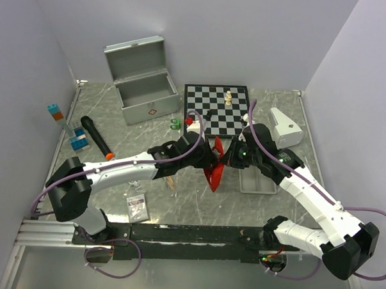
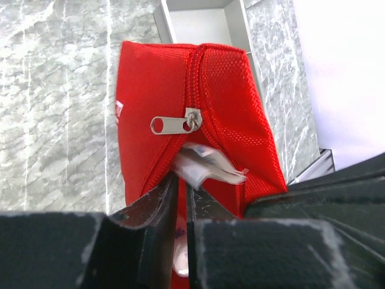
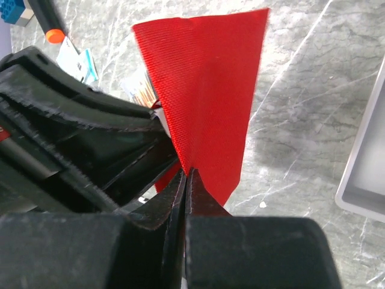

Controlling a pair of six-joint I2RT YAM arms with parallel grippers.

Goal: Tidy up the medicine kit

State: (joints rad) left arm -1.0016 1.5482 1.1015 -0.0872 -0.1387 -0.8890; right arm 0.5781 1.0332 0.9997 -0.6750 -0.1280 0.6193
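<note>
The silver metal case (image 1: 144,91) stands open at the back left, lid up. The red pouch (image 1: 214,170) hangs between both grippers in mid-table. In the left wrist view the pouch (image 2: 228,120) shows its zipper pull (image 2: 171,124) and a part-open zip. My left gripper (image 2: 181,180) is shut on a white packet (image 2: 207,167) that pokes into that opening. My right gripper (image 3: 187,171) is shut on the pouch's fabric edge (image 3: 210,90). In the top view the left gripper (image 1: 204,156) and the right gripper (image 1: 227,157) face each other across the pouch.
A shallow grey tray (image 1: 255,184) lies right of the pouch. A chessboard (image 1: 217,113) with a white piece (image 1: 228,97) and a white device (image 1: 285,126) sit behind. A black marker (image 1: 96,137), blue blocks (image 1: 78,139) and a small packet (image 1: 137,207) lie left.
</note>
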